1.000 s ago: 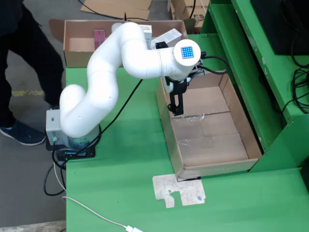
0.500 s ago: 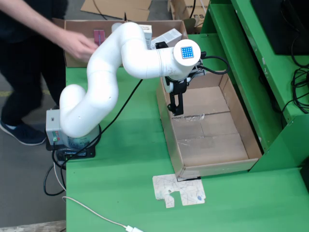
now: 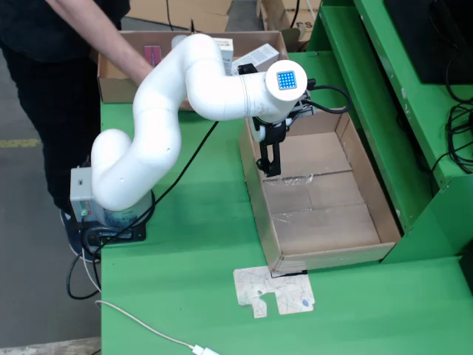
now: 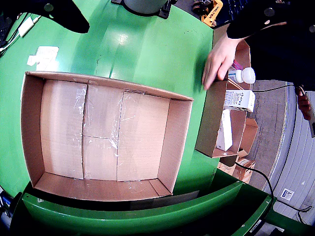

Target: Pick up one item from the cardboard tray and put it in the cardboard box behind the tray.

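The big cardboard tray (image 3: 318,214) lies on the green table, and its floor (image 4: 103,142) shows only bare taped cardboard, with no item in it. My gripper (image 3: 270,171) hangs over the tray's far left corner; its black fingers point down with nothing seen between them. The jaws stand wide apart. They appear at the top left and top right of the wrist view. Behind the tray, the smaller cardboard box (image 3: 118,89) holds a pink item (image 3: 151,54) and white cartons (image 3: 259,55). From the wrist, that box (image 4: 211,123) shows a white carton (image 4: 238,100) and a white bottle (image 4: 244,75).
A person in black stands at the table's far left with an arm (image 3: 111,44) reaching to the box; the hand (image 4: 219,59) rests on its edge. A paper scrap (image 3: 273,292) and a white cable (image 3: 148,329) lie near the front. Green shelving (image 3: 414,111) borders the right side.
The person has stepped closer from the left and reached an arm down onto the box behind the tray. My arm and gripper have stayed where they were.
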